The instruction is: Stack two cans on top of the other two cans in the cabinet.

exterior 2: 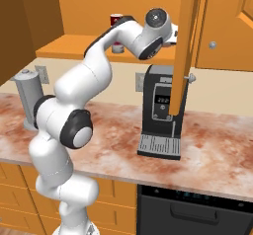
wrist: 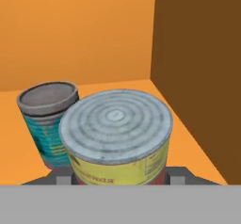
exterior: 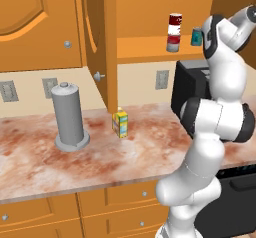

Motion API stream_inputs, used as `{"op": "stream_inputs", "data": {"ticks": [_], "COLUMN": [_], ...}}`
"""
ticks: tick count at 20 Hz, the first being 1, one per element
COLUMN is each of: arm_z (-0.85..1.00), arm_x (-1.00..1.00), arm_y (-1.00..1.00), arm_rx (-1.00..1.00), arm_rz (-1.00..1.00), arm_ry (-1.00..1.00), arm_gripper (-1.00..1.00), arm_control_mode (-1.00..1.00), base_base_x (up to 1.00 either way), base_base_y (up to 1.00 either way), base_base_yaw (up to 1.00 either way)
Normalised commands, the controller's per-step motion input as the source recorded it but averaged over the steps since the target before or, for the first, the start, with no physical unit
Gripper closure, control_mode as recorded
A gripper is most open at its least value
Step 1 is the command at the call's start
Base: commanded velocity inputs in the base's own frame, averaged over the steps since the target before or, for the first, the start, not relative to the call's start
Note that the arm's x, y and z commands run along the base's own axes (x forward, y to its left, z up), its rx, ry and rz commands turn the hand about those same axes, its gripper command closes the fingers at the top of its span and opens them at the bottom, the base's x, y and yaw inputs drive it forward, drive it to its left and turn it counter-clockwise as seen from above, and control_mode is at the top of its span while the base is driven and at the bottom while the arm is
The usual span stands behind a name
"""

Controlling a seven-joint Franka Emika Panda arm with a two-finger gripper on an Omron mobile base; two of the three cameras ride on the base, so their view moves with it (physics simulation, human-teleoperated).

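Cans crowd one end of the orange cabinet (exterior: 135,49) shelf as the white arm reaches in. In the left base view a dark red can (exterior: 175,21) stands stacked on a grey can with a red upper band (exterior: 173,43), upright and squarely on top, with open shelf board running away to their left toward the hanging door's edge. Just to their right a teal can (exterior: 196,36) peeks out beside the arm's upper link.

Seen from the hand, the claw (wrist: 120,178) is closed on a can with a yellow label and ringed grey lid (wrist: 117,136); its dark fingers (wrist: 175,175) show at either side of the can's base. The teal can (wrist: 46,124) stands upright just beside it, their sides near touching or overlapping in view; whether they meet cannot be told. The cabinet's brown side wall (wrist: 200,72) rises close on the other side, leaving a narrow strip of bare shelf, while the back panel stands well clear behind.

Below, on the mottled counter (exterior: 45,157), a tall grey canister (exterior: 69,114) and a small yellow carton (exterior: 120,123) stand apart, and a black coffee machine (exterior 2: 162,113) sits under the open door's lower edge.
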Motion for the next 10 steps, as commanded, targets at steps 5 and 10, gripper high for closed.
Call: {"op": "stream_inputs", "data": {"ticks": [5, 10], "arm_z": [0.24, 0.18], "arm_x": [-0.26, -0.12], "arm_y": [0.03, 0.11], "arm_rx": [0.00, 0.00], "arm_rz": [0.00, 0.00], "arm_ry": [-0.01, -0.01], "arm_gripper": [1.00, 1.00], "arm_control_mode": [-1.00, -1.00], "base_base_x": [0.00, 0.00], "base_base_y": [0.00, 0.00], "base_base_yaw": [0.00, 0.00]}}
